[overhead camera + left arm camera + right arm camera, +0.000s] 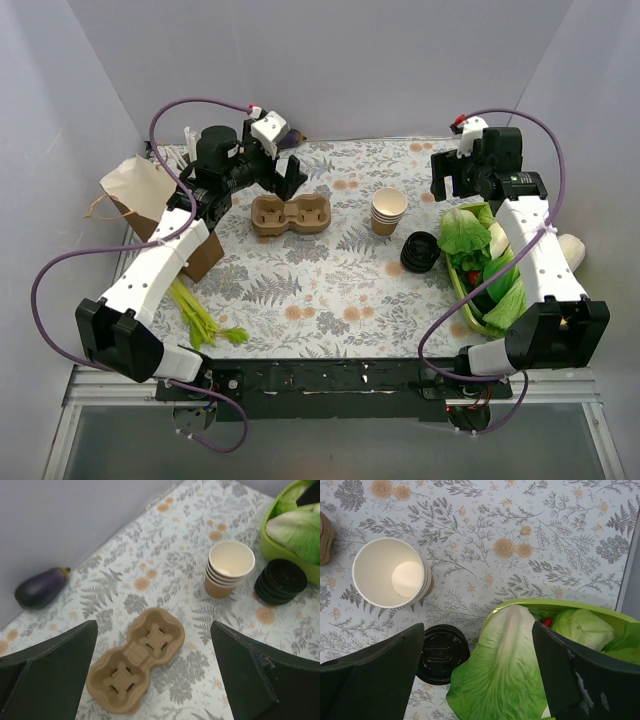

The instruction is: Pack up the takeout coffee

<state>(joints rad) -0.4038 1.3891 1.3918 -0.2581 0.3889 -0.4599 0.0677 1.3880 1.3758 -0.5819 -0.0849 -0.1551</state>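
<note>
No lidded takeout coffee cup shows in any view. A stack of lidless tan paper cups [389,210] stands mid-table, also in the left wrist view [227,569] and the right wrist view [391,573]. A pile of black lids [421,252] lies beside it, seen too by the left wrist [281,581] and right wrist [441,653]. A brown pulp two-cup carrier [290,215] [136,660] lies empty. My left gripper [285,178] [155,680] is open and empty above the carrier. My right gripper [447,185] [479,680] is open and empty above the lids and the lettuce.
A brown paper bag [150,205] stands open at the left edge. A green tray [462,290] of lettuce [515,670] lies under the right arm. An eggplant [41,586] lies at the back wall. Celery [200,318] lies at the front left.
</note>
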